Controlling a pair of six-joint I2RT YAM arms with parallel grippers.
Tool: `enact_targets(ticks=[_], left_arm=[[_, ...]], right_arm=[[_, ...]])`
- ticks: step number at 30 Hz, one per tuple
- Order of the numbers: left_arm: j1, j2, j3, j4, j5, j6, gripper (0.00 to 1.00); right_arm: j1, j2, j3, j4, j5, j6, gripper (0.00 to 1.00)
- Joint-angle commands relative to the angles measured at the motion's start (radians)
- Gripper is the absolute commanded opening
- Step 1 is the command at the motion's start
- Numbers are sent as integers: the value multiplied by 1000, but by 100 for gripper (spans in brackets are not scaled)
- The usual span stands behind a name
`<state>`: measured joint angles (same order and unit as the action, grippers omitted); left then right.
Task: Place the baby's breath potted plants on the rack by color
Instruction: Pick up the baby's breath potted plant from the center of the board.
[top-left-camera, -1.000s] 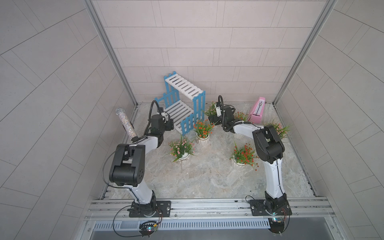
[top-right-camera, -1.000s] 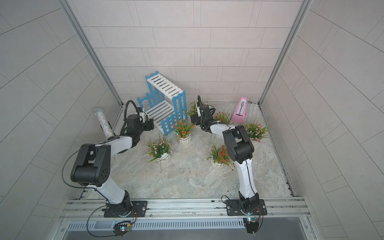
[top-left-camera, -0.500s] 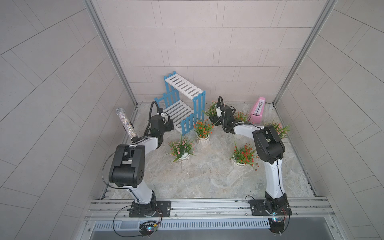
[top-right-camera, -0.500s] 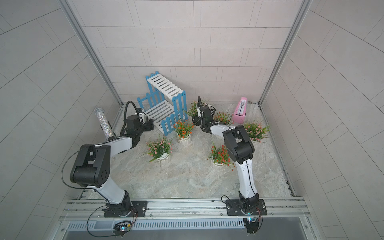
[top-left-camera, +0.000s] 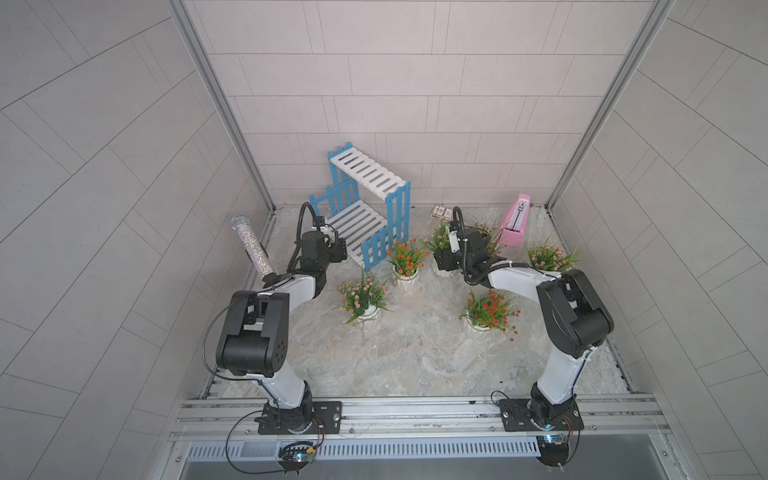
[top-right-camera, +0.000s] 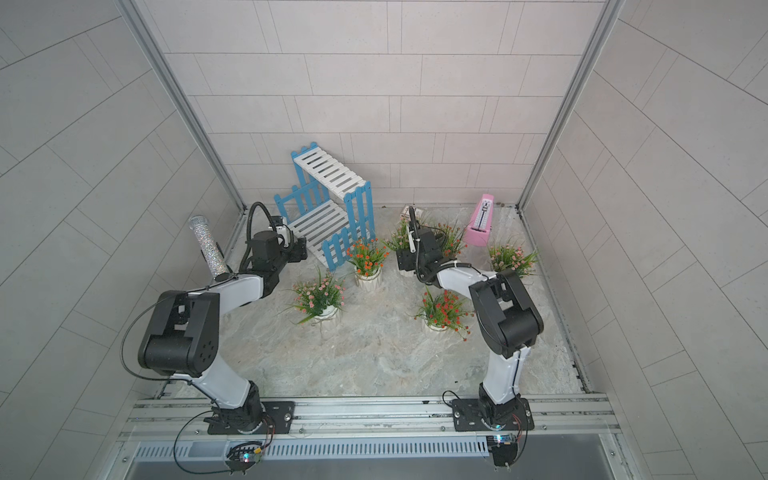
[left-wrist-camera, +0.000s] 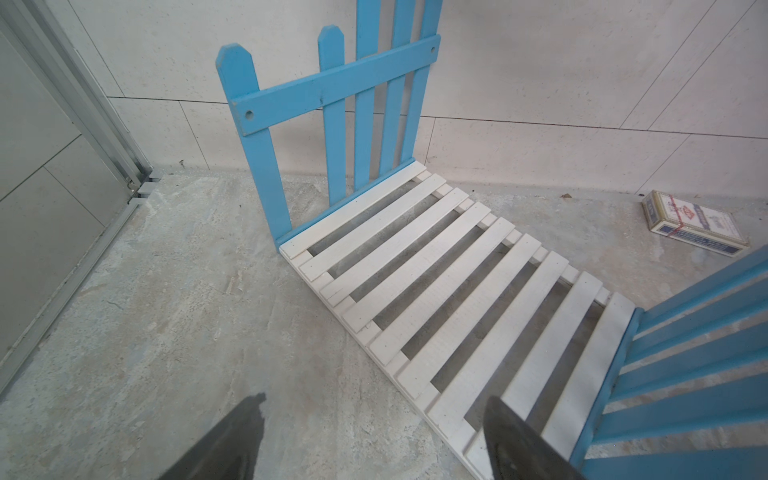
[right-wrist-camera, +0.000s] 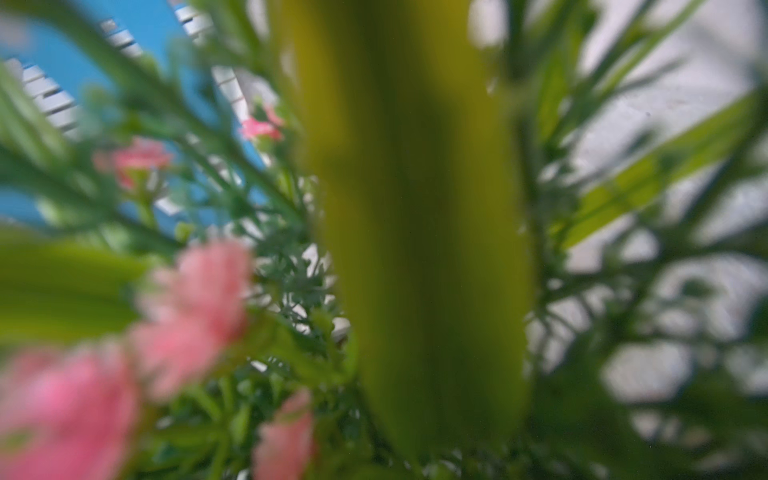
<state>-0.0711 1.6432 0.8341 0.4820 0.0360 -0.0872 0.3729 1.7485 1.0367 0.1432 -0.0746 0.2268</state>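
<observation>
stone floor (top-left-camera: 395, 361) | rack (top-left-camera: 362, 224) axis diagonal | left pincer (left-wrist-camera: 376, 400) spread | right pincer (top-left-camera: 440, 262) cannot tell

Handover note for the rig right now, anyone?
Left gripper: open, empty, at the rack's lower shelf.
Right gripper: down in a pink plant; grip not visible.
Done: nothing; both shelves bare.
To do: all six plants stand on the table, pink and orange-red mixed.
</observation>
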Motion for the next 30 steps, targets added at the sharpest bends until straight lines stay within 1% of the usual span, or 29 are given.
enact_targets(ticks=[1, 9, 15, 19, 22, 24, 30], left_arm=[[-7, -41, -16, 21, -9, -15, 86], [-9, -68, -27, 2, -19, -25, 86], [-9, -76, -17, -10, -16, -26, 86], [-12, -71, -6, -11, -15, -31, 86], [-13, -69, -1, -10, -15, -35, 86], [-13, -71, -1, -11, -14, -37, 86], [-13, -76, -6, -8, -13, -39, 86]], right_arm=[[22, -147, -38, -3, 19, 23, 74], [133, -415, -114, -161, 53, -23, 75], [261, -606, -182, -261, 89, -37, 75], [364, -688, -248, -265, 106, -11, 75], [470, -690, -283, -256, 153, -17, 75], [527, -673, -314, -218, 174, -23, 75], [632, -549, -388, -37, 158, -6, 74]])
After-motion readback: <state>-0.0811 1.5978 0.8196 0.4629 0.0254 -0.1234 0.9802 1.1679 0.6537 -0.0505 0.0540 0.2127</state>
